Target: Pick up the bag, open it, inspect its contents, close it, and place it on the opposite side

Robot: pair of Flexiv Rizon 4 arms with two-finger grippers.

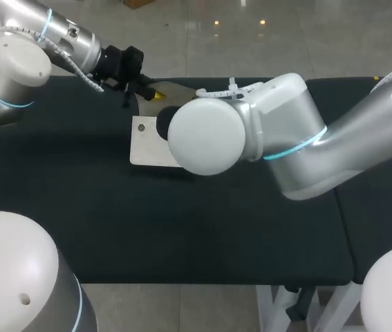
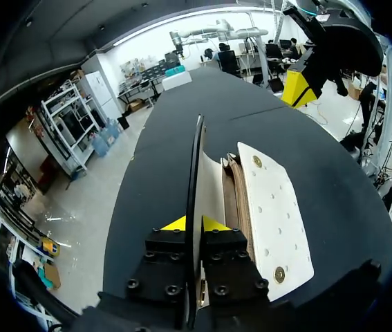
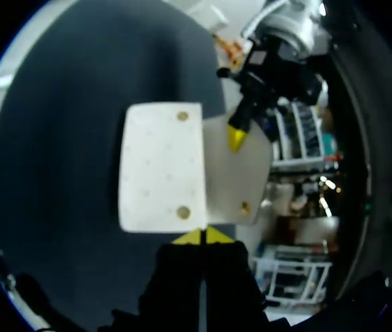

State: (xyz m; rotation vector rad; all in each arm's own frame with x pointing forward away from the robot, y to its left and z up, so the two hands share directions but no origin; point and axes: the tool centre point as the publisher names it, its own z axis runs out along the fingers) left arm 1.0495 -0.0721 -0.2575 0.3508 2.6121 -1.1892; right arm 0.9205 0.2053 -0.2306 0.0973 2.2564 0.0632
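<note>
Left claw (image 2: 194,223) pinches the cream bag (image 2: 275,207) by a thin edge
It lies open, far and just left of middle on the counter (image 1: 182,235). Right claw (image 3: 201,236) hangs above, tips together, empty. A hard pull might slip or tear that edge.

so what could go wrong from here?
The left jaws pinch only the thin edge of the flap; it could slip out and fall shut. The rest of the bag lies unheld on the table, so pulling may drag it. The right arm hangs close above, so a clash is possible.
</note>
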